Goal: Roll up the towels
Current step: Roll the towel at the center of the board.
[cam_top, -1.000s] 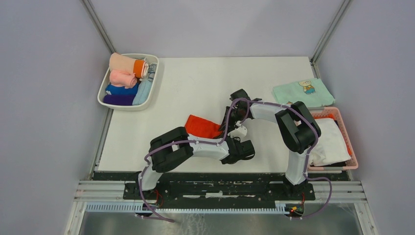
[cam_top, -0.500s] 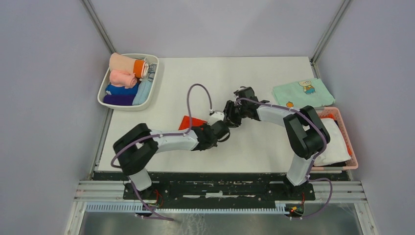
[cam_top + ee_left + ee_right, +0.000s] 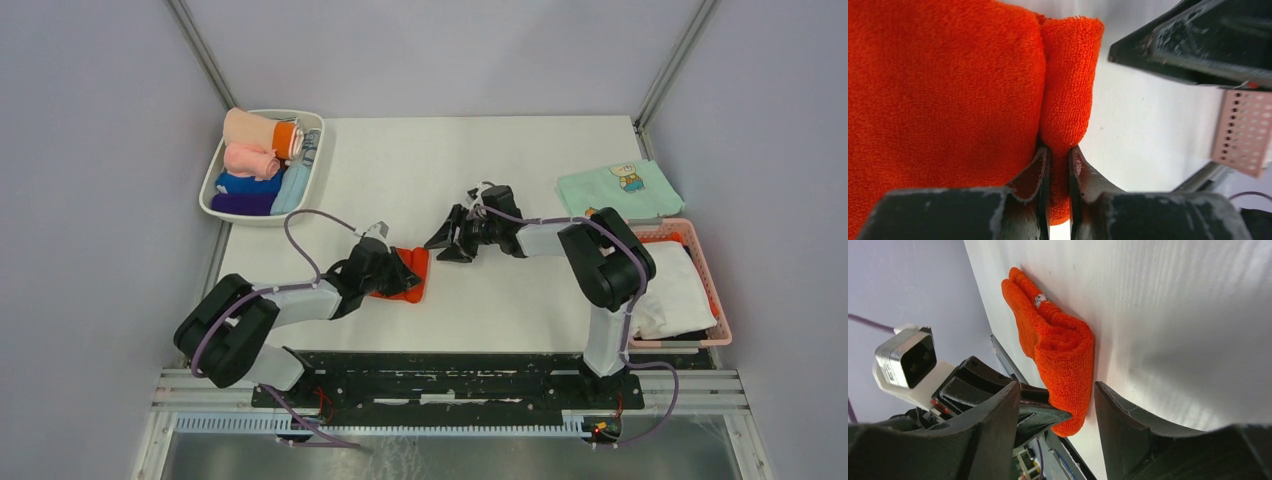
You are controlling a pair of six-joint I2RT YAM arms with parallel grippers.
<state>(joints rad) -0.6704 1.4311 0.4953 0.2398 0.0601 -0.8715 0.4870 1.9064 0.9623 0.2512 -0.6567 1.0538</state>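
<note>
- My left claw (image 3: 1058, 150) is nearly closed, its two pads pinching a thick rolled fold at the edge of the red-orange towel (image 3: 948, 90).
- The fold stands up between the pads. The rest of the towel spreads to the left in my left wrist view.
- From above, the towel (image 3: 410, 275) lies on the white table (image 3: 400, 150), near the front edge and a little left of centre. My left claw (image 3: 385, 272) is on its left side.
- My right claw (image 3: 445, 243) sits just right of the towel and apart from it, pointing left toward it.
- The right claw's jaws (image 3: 1054, 390) are spread wide and hold nothing. In that wrist view the rolled end of the towel (image 3: 1058, 340) shows beyond the gap, with no contact.
- Far left: a white tray (image 3: 212, 190) packed with rolled cloths in peach, pink, blue and purple.
- Far right: a mint-green cloth (image 3: 605, 190) with a cartoon print lies flat. Just nearer than it, a pink basket (image 3: 703, 262) holds a white cloth (image 3: 675, 290).
</note>
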